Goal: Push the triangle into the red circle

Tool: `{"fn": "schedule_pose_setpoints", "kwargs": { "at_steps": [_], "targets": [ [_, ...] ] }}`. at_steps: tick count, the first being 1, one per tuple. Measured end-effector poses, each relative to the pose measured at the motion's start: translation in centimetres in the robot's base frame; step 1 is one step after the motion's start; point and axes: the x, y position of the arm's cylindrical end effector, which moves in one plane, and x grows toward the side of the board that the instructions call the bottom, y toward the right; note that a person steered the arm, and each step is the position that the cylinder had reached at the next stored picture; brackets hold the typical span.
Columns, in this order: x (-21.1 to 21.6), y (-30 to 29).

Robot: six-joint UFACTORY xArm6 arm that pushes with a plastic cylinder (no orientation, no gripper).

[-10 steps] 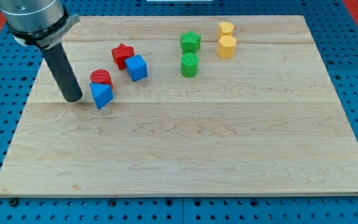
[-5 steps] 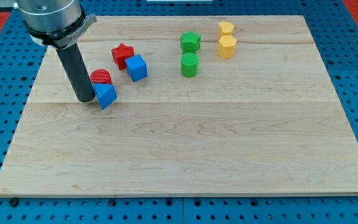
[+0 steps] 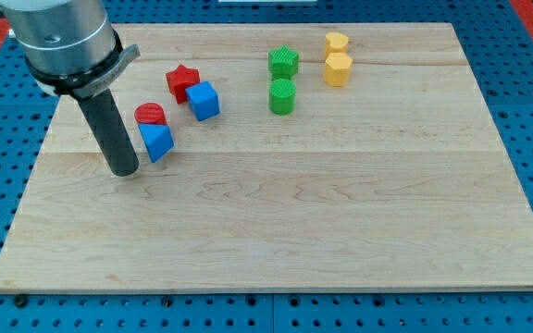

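Observation:
The blue triangle [image 3: 156, 141] lies on the wooden board [image 3: 285, 213] at the view's left, touching the red circle [image 3: 151, 115] just above it. My tip [image 3: 123, 171] rests on the board a little to the left of and below the blue triangle, with a small gap between them. The dark rod rises from it toward the view's upper left and hides none of the blocks.
A red star [image 3: 182, 80] and a blue cube [image 3: 204, 100] sit up and right of the red circle. A green star [image 3: 283, 62] and green cylinder [image 3: 282, 95] are at top centre. Two yellow blocks [image 3: 337, 43] [image 3: 338, 68] lie further right.
My tip first slid right up against the blue triangle, nudging it slightly right under the red circle, then drew back down and a little left, away from it.

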Motion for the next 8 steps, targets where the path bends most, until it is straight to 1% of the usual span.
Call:
{"fn": "schedule_pose_setpoints", "kwargs": {
  "at_steps": [1,2,5,6,7,8],
  "targets": [
    [-1.1,-0.1],
    [-1.7,1.5],
    [0.6,3.2],
    [0.5,7.0],
    [-2.5,7.1],
    [-3.6,4.7]
  ]
}}
